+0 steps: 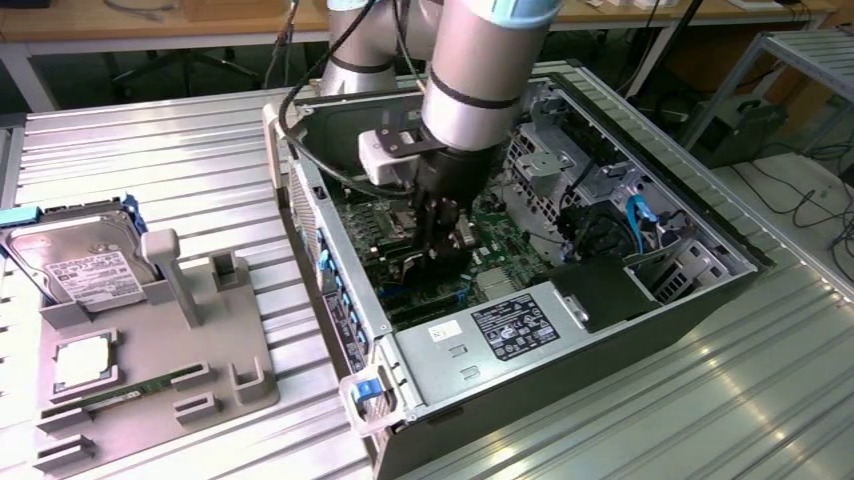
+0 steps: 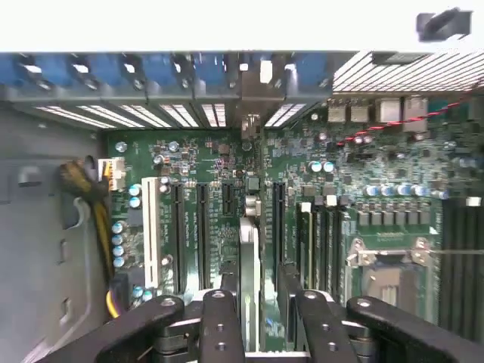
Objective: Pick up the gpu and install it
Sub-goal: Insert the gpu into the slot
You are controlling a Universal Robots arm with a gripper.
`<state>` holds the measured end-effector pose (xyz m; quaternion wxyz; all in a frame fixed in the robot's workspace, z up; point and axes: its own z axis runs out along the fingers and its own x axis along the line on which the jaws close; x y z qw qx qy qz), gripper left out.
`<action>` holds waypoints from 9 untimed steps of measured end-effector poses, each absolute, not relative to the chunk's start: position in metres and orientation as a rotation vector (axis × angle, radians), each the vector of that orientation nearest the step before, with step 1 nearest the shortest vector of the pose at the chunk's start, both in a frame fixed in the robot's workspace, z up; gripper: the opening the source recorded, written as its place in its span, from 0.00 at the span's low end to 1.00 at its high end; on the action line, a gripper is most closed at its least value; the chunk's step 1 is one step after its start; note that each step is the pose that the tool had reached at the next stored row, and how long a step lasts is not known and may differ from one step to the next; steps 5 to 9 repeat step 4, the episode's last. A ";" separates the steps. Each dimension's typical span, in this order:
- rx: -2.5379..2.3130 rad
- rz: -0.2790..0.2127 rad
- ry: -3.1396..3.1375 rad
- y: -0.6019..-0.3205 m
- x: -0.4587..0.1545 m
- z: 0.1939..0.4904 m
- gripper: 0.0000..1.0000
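Exterior view.
- Open computer case (image 1: 694, 215), lying on its side on the ribbed metal table (image 1: 160, 150), interior facing up.
- Arm reaching straight down into the case; gripper (image 1: 441, 240) low over the green motherboard (image 1: 514, 245), amid the expansion slots.
- Power supply (image 1: 514, 325) with a white label at the near end of the case.
- Grey parts tray (image 1: 147, 370) on the table at the exterior view's left, holding a hard drive (image 1: 80, 265) with a white label, a RAM stick (image 1: 127, 392) and a square chip (image 1: 83, 362). No green card is left on it.

Wrist view.
- Gripper (image 2: 249, 333): black fingers (image 2: 219, 325) partly open around the gpu (image 2: 248, 257), which is seen edge-on as a thin pale strip running away from the camera.
- The gpu's long axis lies parallel to the dark expansion slots (image 2: 203, 227) on either side of it, its far end pointing toward the slotted rear bracket openings (image 2: 253, 117) of the case.
- The card sits directly below the gripper, between two slots' lines; whether its edge is already seated in a slot cannot be told.
- CPU socket (image 2: 389, 265) and capacitors lie off to one side, well apart from the card.

Judgement: the card is standing in the slot row, not held by the gripper; installation is under way, not visibly finished.
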<state>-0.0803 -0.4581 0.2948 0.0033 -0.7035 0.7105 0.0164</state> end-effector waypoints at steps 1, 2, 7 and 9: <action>-2.205 0.051 2.227 -0.458 -0.080 0.309 0.27; -2.205 0.051 2.227 -0.458 -0.080 0.309 0.11; -2.205 0.051 2.227 -0.458 -0.080 0.309 0.11; -2.205 0.051 2.227 -0.458 -0.080 0.309 0.11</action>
